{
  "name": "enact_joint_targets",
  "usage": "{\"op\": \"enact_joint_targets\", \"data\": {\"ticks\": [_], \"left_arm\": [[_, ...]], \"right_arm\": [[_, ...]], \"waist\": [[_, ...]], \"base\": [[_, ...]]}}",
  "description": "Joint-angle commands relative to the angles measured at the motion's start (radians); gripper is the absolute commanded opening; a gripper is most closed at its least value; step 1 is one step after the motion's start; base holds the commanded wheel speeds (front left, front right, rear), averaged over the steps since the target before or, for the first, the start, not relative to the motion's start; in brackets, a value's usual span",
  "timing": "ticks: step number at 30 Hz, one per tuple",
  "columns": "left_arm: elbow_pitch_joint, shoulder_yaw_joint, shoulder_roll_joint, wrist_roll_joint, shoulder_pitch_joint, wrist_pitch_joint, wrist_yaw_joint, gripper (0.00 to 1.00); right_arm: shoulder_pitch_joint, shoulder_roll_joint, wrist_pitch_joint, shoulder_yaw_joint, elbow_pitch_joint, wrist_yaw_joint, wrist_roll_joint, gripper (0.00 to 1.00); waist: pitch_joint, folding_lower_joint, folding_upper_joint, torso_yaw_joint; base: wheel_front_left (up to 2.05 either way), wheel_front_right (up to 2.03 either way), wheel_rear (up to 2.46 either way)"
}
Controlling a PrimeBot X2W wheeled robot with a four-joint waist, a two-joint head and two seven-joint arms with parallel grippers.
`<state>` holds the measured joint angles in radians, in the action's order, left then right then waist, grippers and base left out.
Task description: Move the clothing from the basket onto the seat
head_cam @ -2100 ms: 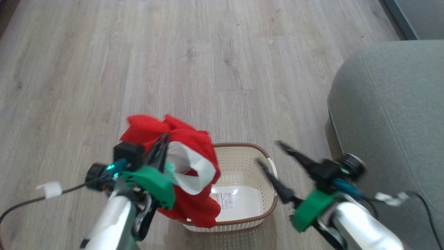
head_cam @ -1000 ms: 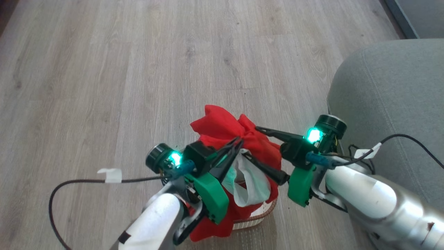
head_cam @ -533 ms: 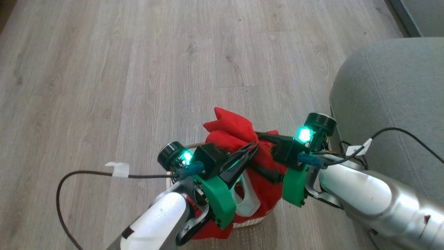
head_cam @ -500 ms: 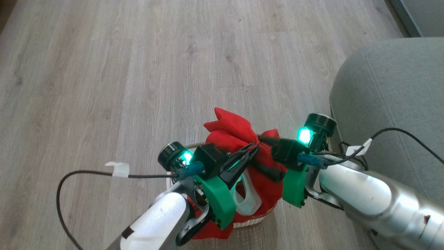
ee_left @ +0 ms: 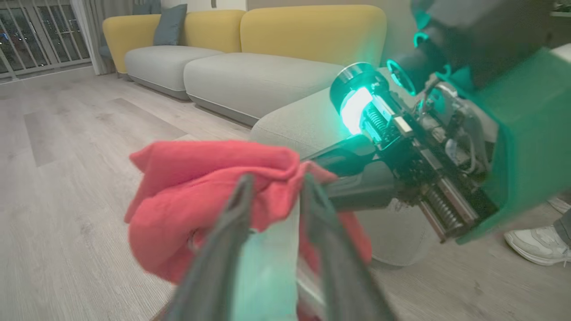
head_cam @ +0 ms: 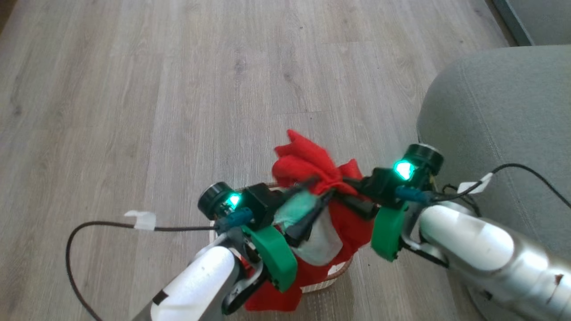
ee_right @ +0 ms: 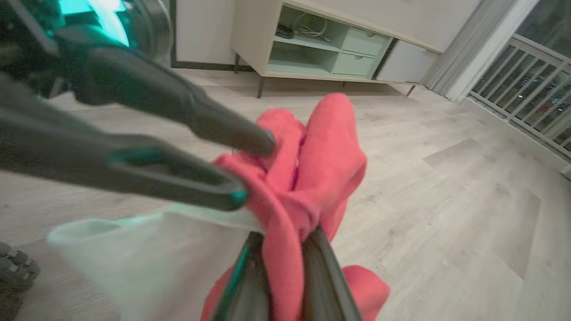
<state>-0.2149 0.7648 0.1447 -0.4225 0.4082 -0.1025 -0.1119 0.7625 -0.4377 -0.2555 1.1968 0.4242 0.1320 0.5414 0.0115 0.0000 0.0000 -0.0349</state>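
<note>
Clothing [head_cam: 308, 160] over basket [head_cam: 340, 269], grey plank floor [head_cam: 178, 89]

Soft indoor light; wrist views blurred (fingers [ee_left: 221, 249] smeared, teal glare).

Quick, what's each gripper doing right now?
Left gripper: open, fingers apart around the clothing.
Right gripper: closed on the clothing.

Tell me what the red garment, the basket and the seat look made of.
Red garment: soft matte fabric, perhaps fleece; it bunches in folds.
Basket: cream plastic, probably; perforated wall, brown braided rim.
Seat: grey-green woven upholstery, likely; matte, stitched seams.
</note>
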Motion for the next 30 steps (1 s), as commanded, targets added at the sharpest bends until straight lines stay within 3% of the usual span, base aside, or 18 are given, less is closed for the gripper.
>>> {"op": "enact_joint_targets", "data": {"ticks": [1, 10, 22, 30], "left_arm": [[0.025, -0.051, 0.01, -0.004, 0.054, -0.019, 0.012, 1.0], [-0.023, -0.079, 0.015, -0.019, 0.033, -0.07, 0.041, 1.0], [-0.059, -0.051, -0.014, -0.027, 0.016, -0.111, 0.037, 1.0], [-0.083, -0.032, -0.027, -0.028, 0.021, -0.125, 0.031, 1.0]], "right_arm": [[-0.009, -0.028, -0.006, -0.038, -0.005, -0.001, 0.012, 0.0], [-0.029, -0.061, -0.006, -0.14, -0.021, -0.001, 0.006, 0.0], [-0.032, -0.137, -0.006, -0.258, -0.099, -0.001, -0.023, 0.0], [-0.065, -0.177, -0.006, -0.311, -0.123, -0.001, -0.026, 0.0]], "waist": [[0.0, 0.0, 0.0, -0.005], [-0.003, 0.0, 0.0, -0.087], [-0.01, 0.0, 0.0, -0.285], [-0.018, 0.0, 0.0, -0.379]], "base": [[0.0, 0.0, 0.0], [0.0, 0.0, 0.0], [0.0, 0.0, 0.0], [0.0, 0.0, 0.0]]}}
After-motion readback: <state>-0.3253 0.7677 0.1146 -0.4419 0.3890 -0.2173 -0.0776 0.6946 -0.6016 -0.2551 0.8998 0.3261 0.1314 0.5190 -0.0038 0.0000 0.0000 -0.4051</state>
